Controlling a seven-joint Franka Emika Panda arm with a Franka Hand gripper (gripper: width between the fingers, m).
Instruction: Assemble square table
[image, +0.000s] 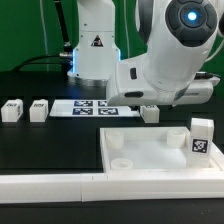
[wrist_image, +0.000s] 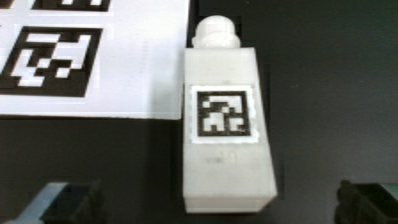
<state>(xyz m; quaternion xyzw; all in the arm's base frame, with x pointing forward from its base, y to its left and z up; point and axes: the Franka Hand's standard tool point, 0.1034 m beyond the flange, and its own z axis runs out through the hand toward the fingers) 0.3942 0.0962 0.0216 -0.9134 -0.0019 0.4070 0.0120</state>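
Note:
The white square table top (image: 140, 155), with raised rim and round corner sockets, lies at the front of the exterior view. One tagged leg block (image: 201, 135) stands upright on its right side. Two leg blocks (image: 12, 110) (image: 38, 110) sit on the black table at the exterior view's left. A fourth leg (image: 150, 113) lies under the arm's wrist. In the wrist view this leg (wrist_image: 226, 120) lies flat, tag up, with its peg end pointing away. My gripper (wrist_image: 217, 206) is open, with one finger on each side of the leg's near end and not touching it.
The marker board (image: 95, 106) lies behind the table top; it also shows in the wrist view (wrist_image: 71, 50), right beside the leg. A long white bar-shaped wall (image: 50, 185) runs along the front edge. The robot's base (image: 92, 45) stands at the back.

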